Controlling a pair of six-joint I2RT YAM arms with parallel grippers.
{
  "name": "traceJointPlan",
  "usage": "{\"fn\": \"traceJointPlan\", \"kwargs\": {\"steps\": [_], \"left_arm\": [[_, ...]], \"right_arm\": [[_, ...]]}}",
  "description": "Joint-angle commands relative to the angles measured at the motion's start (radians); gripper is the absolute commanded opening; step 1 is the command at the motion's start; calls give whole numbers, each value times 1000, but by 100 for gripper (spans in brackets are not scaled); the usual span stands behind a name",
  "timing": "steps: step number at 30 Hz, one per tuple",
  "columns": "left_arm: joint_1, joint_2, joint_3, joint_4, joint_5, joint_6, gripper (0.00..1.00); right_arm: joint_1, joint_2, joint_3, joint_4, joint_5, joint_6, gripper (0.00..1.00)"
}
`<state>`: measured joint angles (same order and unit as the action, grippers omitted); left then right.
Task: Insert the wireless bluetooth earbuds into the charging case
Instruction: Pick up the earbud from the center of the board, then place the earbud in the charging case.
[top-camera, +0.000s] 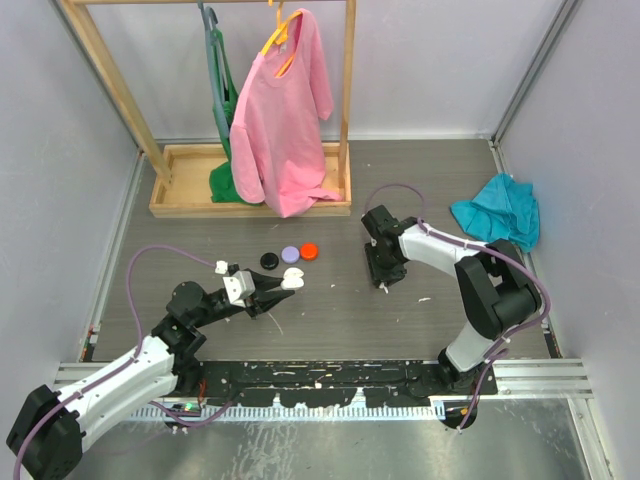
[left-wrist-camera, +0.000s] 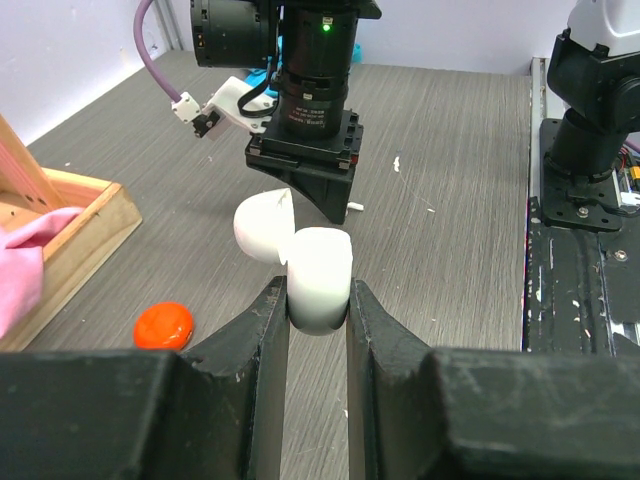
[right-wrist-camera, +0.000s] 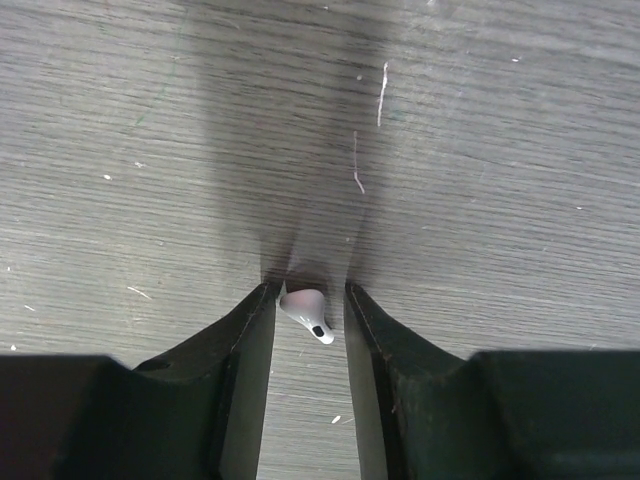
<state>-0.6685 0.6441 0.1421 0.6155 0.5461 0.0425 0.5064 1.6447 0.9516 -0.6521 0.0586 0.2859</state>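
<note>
Charging case (left-wrist-camera: 318, 275), white, lid hinged open: clamped between the left jaws. Earbud (right-wrist-camera: 305, 308), white, one: lying on the surface (top-camera: 330, 310) well to the right of the charging case, between the right jaws, which stand apart on either side of it. Round discs, black (top-camera: 268, 260), lilac (top-camera: 290, 254), red (top-camera: 309, 250): in a row just beyond the charging case.

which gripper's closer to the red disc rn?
Left. The left gripper, holding the white case, is just on the near side of the red disc; the right gripper is farther off to the disc's right, straddling a white earbud.
</note>
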Motion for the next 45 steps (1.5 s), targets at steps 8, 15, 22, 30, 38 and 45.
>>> {"fn": "traceJointPlan", "kwargs": {"steps": [8,15,22,30,38,45], "left_arm": [[-5,1,30,35,4,5,0],[-6,-6,27,31,-8,6,0],[-5,-9,23,32,-34,8,0],[-6,-43,12,32,-55,11,0],[-6,-70,4,25,-67,17,0],[-6,-75,2,28,-71,17,0]], "right_arm": [[-5,4,-7,6,12,-5,27],[12,-110,-13,23,22,19,22],[80,-276,15,100,47,41,20],[252,-445,13,303,146,61,19],[404,-583,-89,607,194,56,19],[517,-677,-217,887,186,34,17]]}}
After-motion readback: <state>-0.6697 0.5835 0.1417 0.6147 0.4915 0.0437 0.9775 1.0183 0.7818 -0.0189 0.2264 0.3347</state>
